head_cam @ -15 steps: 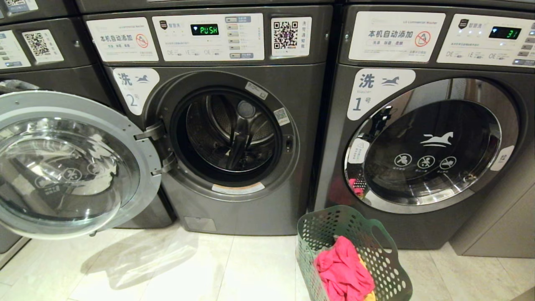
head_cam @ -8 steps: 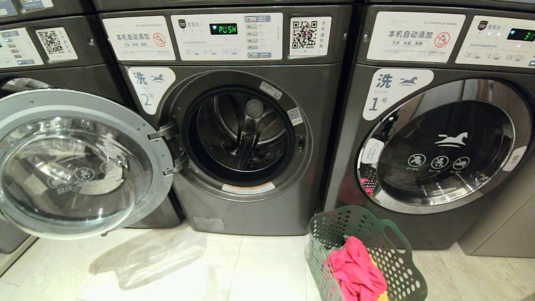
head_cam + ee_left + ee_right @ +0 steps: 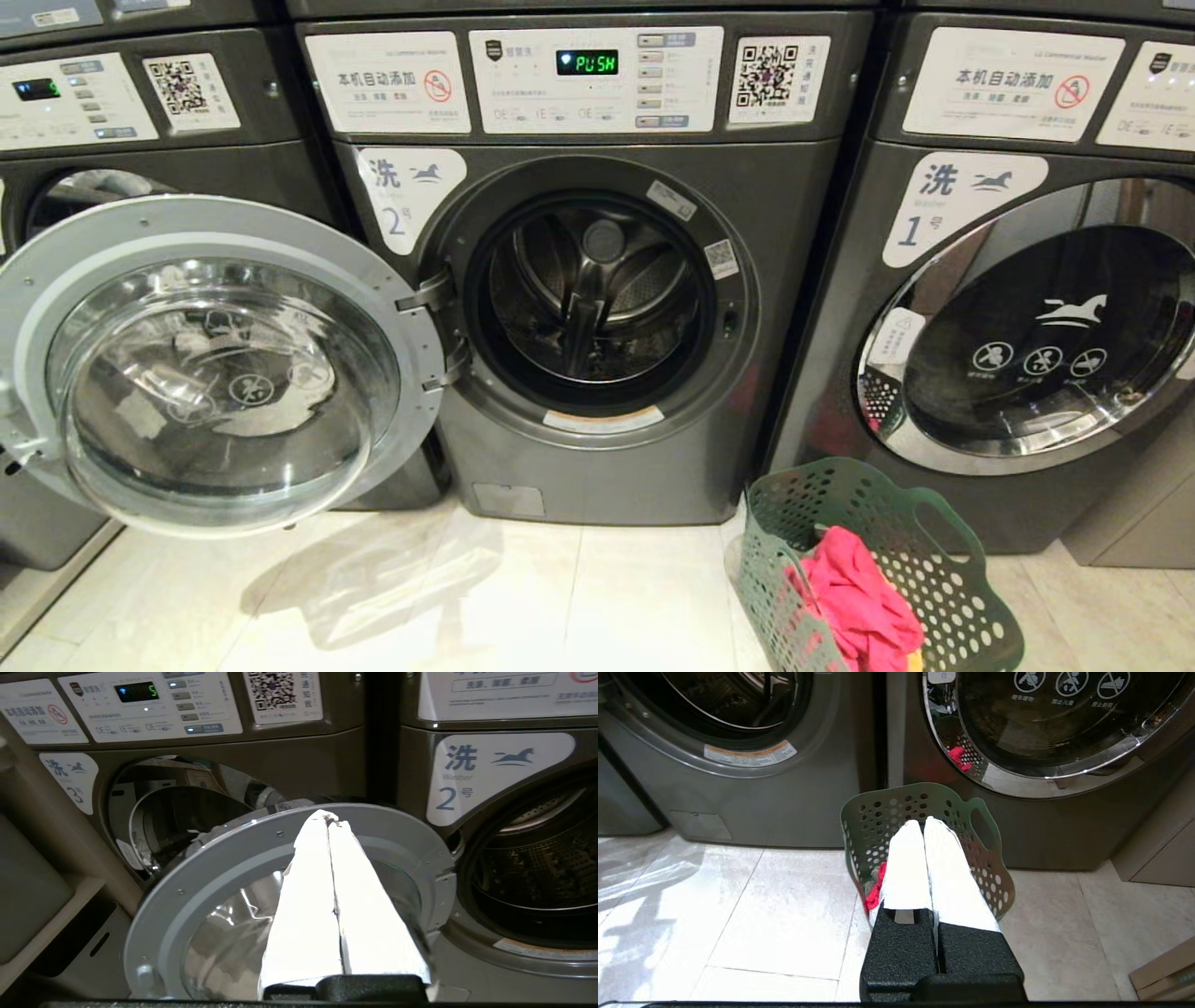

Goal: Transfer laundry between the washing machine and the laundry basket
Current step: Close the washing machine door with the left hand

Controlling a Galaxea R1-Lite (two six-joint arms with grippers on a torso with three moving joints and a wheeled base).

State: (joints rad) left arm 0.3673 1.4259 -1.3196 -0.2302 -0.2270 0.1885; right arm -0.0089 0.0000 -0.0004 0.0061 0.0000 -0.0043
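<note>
Dark grey metal washing machine (image 3: 597, 280), labelled "2", display reading "PUSH", drum ribbed and perforated. Its round glass door (image 3: 219, 364) hangs wide open. On the pale tiled floor (image 3: 373, 597), a green perforated plastic laundry basket (image 3: 952, 597) stands before machine "1" (image 3: 1027, 308), crumpled pink laundry (image 3: 859, 597) inside. Left gripper (image 3: 331, 820), white fingers pressed together, empty, before the door rim. Right gripper (image 3: 923, 823) closed too, empty, above the basket.

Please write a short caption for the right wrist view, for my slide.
Shut right gripper above the green laundry basket with pink laundry, before two washers.
</note>
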